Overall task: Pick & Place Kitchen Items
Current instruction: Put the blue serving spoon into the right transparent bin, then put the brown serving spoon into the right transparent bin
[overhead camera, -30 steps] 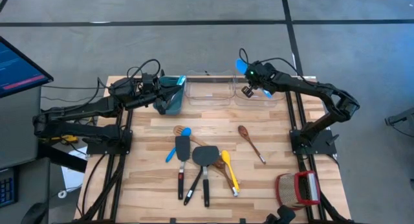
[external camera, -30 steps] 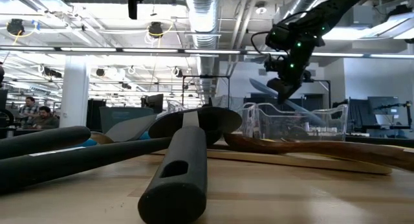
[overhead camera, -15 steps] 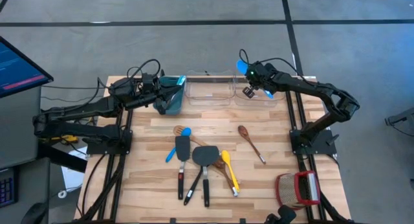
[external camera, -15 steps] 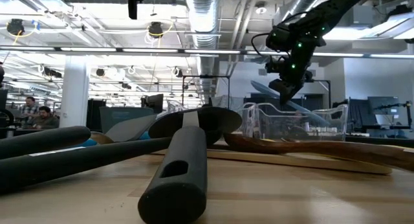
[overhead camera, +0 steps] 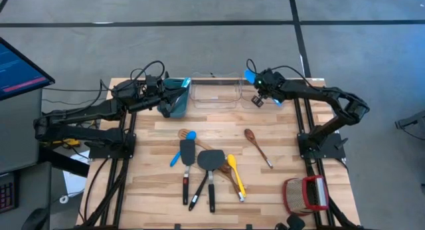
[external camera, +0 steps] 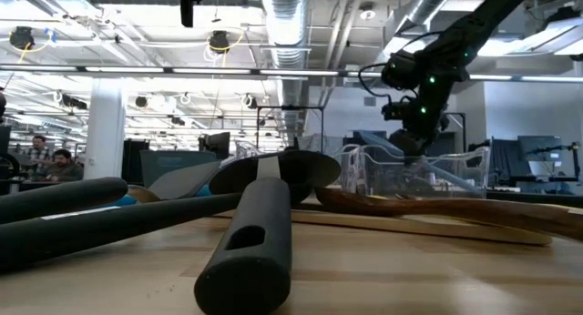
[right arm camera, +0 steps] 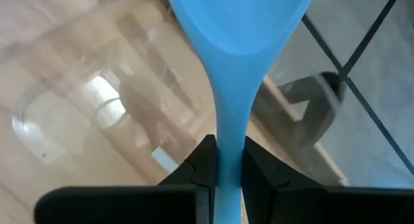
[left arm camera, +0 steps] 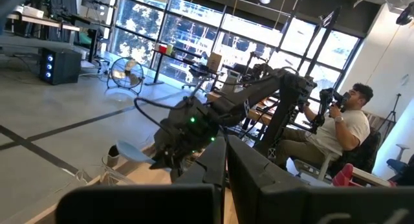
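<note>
Fingers of our right gripper [right arm camera: 228, 166] are pinched tight on the neck of a blue silicone spoon [right arm camera: 238, 49], and in the high view that gripper [overhead camera: 261, 97] sits over the clear bin [overhead camera: 262, 96] at the table's far right corner, the spoon's bowl [overhead camera: 249, 75] poking out past the far edge. Compared with a second ago, we see the gripper shifted a little rightward and lower over that bin; in the low view it [external camera: 414, 147] now reaches down to the bin's rim rather than hanging above it. Our left gripper [overhead camera: 169, 97] waits at the teal rectangular bin [overhead camera: 176, 97] on the far left, its fingers closed together in the left wrist view. A second clear bin [overhead camera: 214, 92] stands between the two. The remaining utensils lie mid-table: a wooden spoon [overhead camera: 257, 145] apart on the right, then a cluster with a black spatula [overhead camera: 186, 165], a black slotted turner [overhead camera: 210, 169] and a yellow silicone spoon [overhead camera: 235, 171]. A red-and-tan woven basket [overhead camera: 305, 195] rests at the near right corner of the table [overhead camera: 146, 177].
</note>
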### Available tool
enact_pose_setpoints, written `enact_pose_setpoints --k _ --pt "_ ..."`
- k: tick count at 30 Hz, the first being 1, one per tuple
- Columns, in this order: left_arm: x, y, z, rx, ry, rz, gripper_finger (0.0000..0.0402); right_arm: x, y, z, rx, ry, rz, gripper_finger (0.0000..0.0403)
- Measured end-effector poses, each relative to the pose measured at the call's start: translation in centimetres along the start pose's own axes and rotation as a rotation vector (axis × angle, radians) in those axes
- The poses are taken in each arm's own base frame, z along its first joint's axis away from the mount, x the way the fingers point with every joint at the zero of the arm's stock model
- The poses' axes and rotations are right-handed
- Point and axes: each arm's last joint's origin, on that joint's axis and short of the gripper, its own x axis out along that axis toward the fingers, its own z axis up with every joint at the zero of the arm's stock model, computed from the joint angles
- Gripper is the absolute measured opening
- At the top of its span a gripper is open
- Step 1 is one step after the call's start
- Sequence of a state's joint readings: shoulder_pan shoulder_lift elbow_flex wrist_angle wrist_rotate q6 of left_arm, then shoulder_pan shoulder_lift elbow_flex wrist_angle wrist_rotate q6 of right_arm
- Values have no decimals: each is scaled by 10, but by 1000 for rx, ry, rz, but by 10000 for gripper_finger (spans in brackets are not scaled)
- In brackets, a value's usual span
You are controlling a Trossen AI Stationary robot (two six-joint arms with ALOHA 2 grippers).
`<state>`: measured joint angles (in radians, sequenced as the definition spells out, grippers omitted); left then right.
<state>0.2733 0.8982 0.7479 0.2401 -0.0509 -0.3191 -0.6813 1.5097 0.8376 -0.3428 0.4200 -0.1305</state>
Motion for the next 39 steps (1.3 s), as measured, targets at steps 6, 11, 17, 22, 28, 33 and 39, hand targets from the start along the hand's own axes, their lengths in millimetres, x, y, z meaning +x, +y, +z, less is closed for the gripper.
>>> enact_pose_setpoints --k 6,11,17,22,28,33,39 --pt "0 0 0 0 0 0 2 1 1 -3 -3 7 2 36" --pt "0 0 0 0 0 0 2 1 1 -3 -3 8 1 39" --pt "0 0 0 0 0 0 2 1 1 -3 -3 8 1 81" --pt "0 0 0 0 0 0 2 1 1 -3 -4 9 1 90" --pt "0 0 0 0 0 0 2 1 1 -3 -4 10 2 88" --pt "0 0 0 0 0 0 2 0 0 0 -1 0 1 89" --pt "0 0 0 0 0 0 2 -10 -2 17 -1 -36 6 89"
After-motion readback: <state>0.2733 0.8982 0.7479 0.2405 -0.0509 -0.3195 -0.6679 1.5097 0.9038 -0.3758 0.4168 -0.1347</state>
